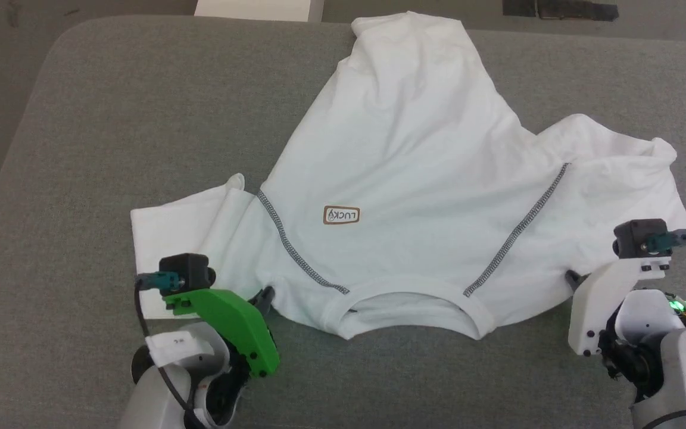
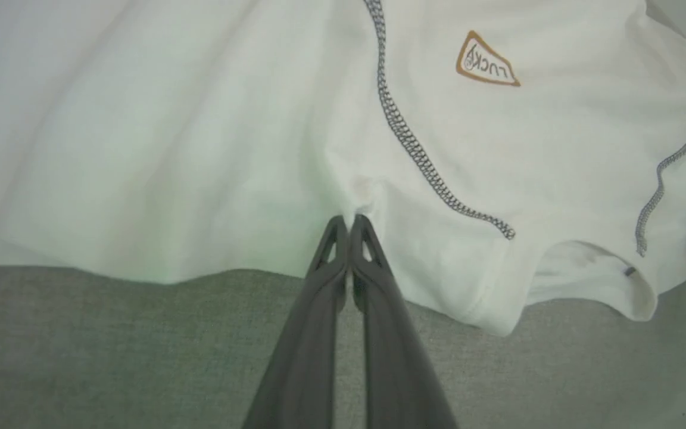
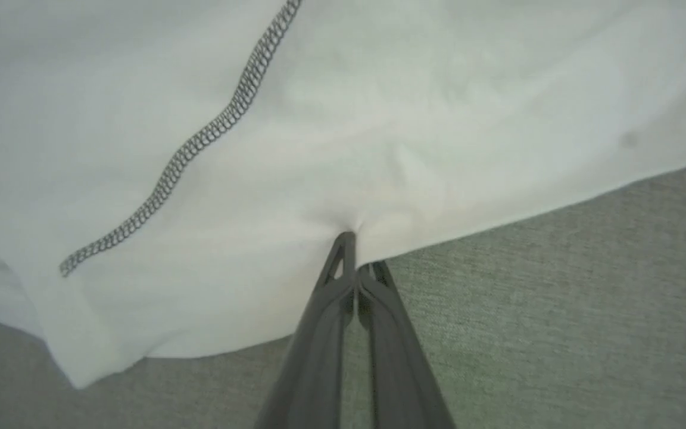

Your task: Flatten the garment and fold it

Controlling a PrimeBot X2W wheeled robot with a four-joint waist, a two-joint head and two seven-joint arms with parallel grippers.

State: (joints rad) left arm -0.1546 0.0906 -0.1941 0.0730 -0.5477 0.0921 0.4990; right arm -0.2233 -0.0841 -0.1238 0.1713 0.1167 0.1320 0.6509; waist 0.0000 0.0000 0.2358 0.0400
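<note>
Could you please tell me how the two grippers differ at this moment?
The left gripper sits on a green bracket, the right gripper on a white bracket. The left pinches the shirt near its flat sleeve, the right near its bunched sleeve. Both are shut on fabric.

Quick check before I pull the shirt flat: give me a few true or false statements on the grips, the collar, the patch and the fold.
1. The left gripper and the right gripper are each shut on the garment. True.
2. The collar lies at the far edge of the table. False: it lies nearest the robot, between the grippers.
3. The LUCKY patch faces up. True.
4. The garment is folded in half. False: it lies spread open and rumpled.
</note>
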